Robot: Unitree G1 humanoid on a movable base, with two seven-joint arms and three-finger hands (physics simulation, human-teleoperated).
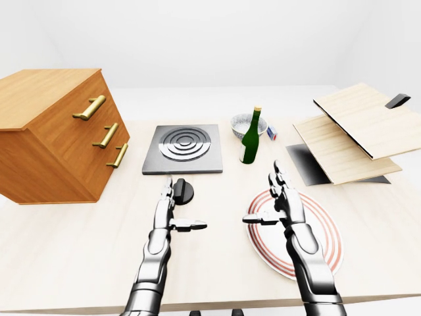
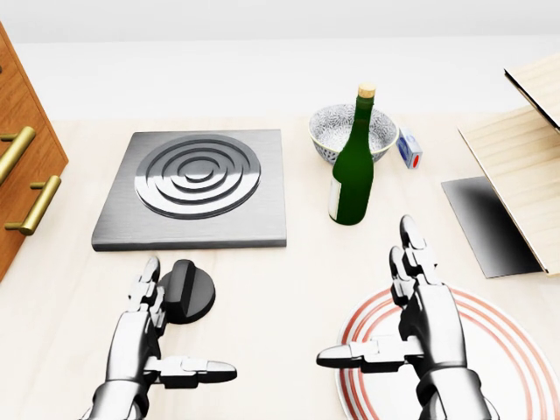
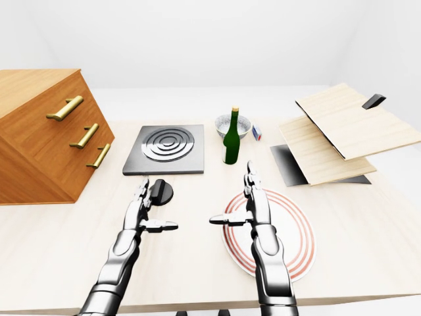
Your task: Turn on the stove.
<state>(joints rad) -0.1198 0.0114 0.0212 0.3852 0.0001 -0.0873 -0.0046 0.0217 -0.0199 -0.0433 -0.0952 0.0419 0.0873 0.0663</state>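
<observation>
Positioning your left robot hand [image 2: 144, 337], fingers open and empty, just left of the black knob [image 2: 185, 290] at lower left, pinch its raised ridge. Expect a rigid, smooth dial fixed to the table [image 2: 271, 289], below the stove [image 2: 194, 187]. Right robot hand [image 2: 422, 319] hovers open.

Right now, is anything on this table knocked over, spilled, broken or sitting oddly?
Nothing is spilled, tipped or visibly broken. The green bottle stands upright beside the patterned bowl, and the stove plate lies flat. One oddity: the stacked wooden boards at the left-eye view's right sit tilted rather than flat.
</observation>
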